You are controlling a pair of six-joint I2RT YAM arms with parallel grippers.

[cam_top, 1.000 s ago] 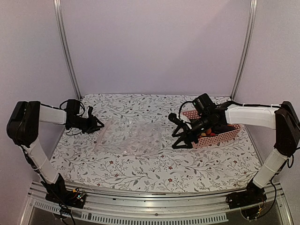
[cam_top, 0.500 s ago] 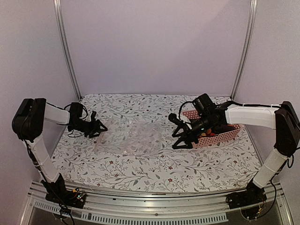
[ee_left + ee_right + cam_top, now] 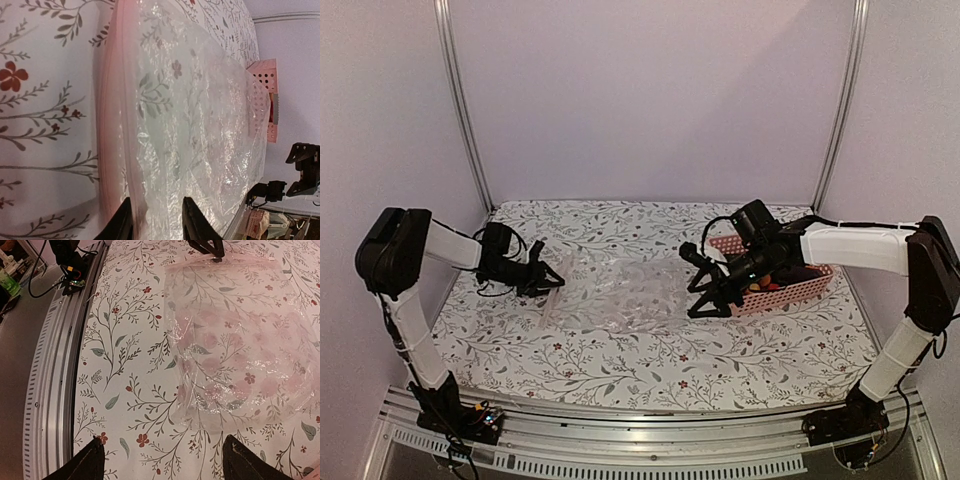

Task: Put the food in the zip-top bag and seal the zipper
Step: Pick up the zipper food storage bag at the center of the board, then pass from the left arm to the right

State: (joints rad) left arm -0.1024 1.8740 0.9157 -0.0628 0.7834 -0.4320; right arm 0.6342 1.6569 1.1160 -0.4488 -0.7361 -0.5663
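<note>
The clear zip-top bag (image 3: 620, 296) lies flat and empty on the floral table, between the arms. My left gripper (image 3: 552, 281) is low at its left edge. In the left wrist view the gripper (image 3: 156, 216) has its jaws a narrow gap apart, with the bag (image 3: 200, 125) film between them and the pinkish zipper strip (image 3: 112, 125) by the left finger. My right gripper (image 3: 712, 306) is open and empty, hovering just right of the bag (image 3: 240, 340); it shows wide apart in its wrist view (image 3: 162, 460). The food (image 3: 775, 279) sits in the pink basket (image 3: 802, 291).
The pink slotted basket (image 3: 265, 85) stands at the right, behind my right gripper. A metal rail (image 3: 50, 390) runs along the table's near edge. Frame posts rise at the back corners. The left gripper's tips (image 3: 207, 246) show at the bag's far end in the right wrist view.
My left gripper has slid right along the table, and the bag has shifted right with it, towards the right gripper. The right arm has not moved.
</note>
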